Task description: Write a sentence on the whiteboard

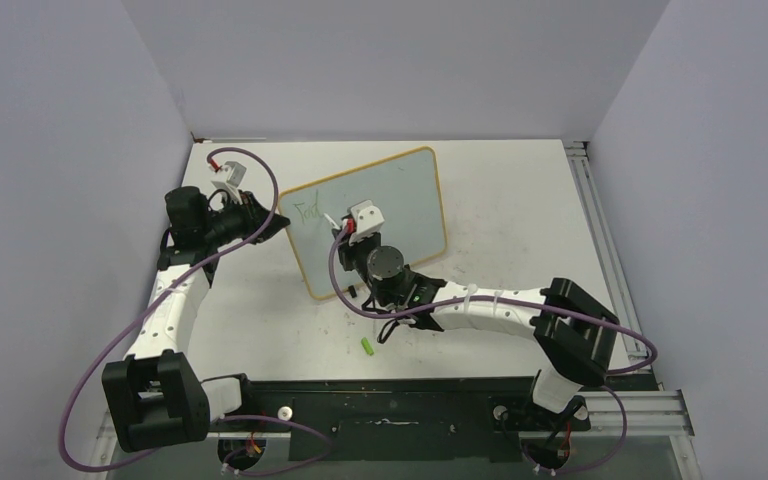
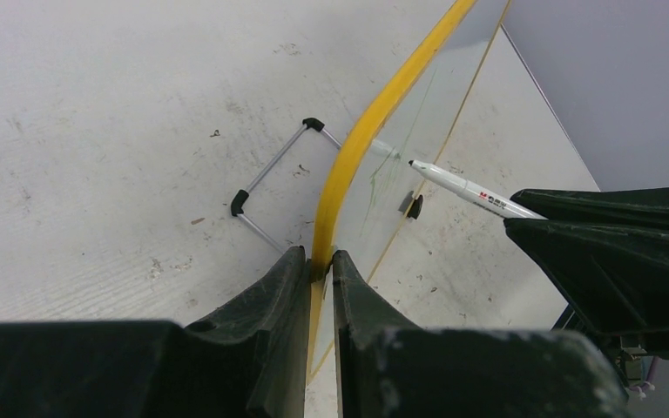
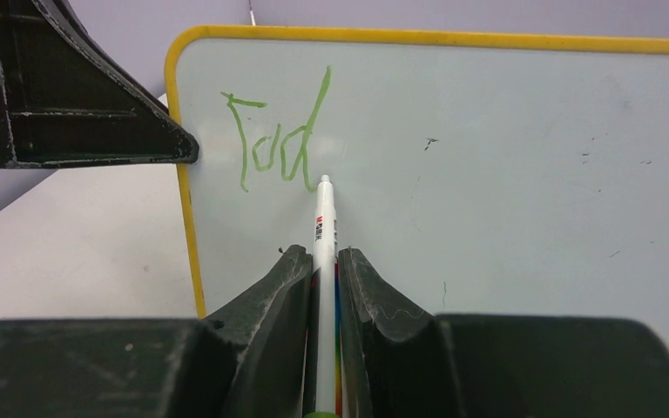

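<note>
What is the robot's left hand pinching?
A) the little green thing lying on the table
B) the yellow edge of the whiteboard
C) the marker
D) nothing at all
B: in the left wrist view the left gripper is shut on the yellow edge of the whiteboard, while the marker sits in the right gripper.

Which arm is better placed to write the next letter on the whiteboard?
Right. The right pincer grips the marker, tip at the whiteboard beside the green letters; the left pincer only clamps its yellow frame.
</note>
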Available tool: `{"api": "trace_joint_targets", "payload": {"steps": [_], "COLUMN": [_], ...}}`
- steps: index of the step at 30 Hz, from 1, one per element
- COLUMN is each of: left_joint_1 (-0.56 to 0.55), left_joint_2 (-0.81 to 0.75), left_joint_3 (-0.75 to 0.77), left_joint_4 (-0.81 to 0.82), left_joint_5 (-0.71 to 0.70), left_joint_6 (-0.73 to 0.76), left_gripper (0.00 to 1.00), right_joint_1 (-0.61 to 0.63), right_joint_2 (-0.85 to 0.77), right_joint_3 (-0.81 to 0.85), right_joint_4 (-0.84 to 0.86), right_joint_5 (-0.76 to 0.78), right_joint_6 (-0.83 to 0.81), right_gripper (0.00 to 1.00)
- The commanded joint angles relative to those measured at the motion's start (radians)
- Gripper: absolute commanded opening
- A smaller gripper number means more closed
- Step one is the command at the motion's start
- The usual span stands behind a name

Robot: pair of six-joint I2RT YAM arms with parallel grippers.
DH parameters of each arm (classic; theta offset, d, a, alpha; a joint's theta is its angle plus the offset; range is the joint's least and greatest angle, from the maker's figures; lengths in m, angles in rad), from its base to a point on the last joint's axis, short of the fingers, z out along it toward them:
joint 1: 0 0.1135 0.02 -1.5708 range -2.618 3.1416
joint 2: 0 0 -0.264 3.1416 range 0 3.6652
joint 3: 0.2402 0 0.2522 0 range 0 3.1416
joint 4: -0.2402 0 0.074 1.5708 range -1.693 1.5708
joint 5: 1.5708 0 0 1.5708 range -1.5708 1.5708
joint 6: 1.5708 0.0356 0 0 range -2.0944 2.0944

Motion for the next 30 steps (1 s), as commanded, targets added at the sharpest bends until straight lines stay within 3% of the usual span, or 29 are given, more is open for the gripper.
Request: {"api": "trace_joint_targets", "payload": {"steps": [1,30], "left_joint_1": [-0.005,-0.005], "left_joint_2": [-0.021,-0.022], "left_joint_3": [0.028,0.028], "left_joint_4": [-0.021,-0.023], "left_joint_5": [0.001,0.003], "left_joint_6": [0.007,0.012], "left_gripper": [0.00,0.00], "right_joint_1": [0.007,-0.015], "right_joint_2": [-0.076,0.008], "right_joint_3": [0.001,0.062], "right_joint_4": [0.038,0.022], "right_joint_5": [0.032,-0.029], "right_joint_6": [-0.028,-0.036], "right_gripper": [0.05,0.05]}}
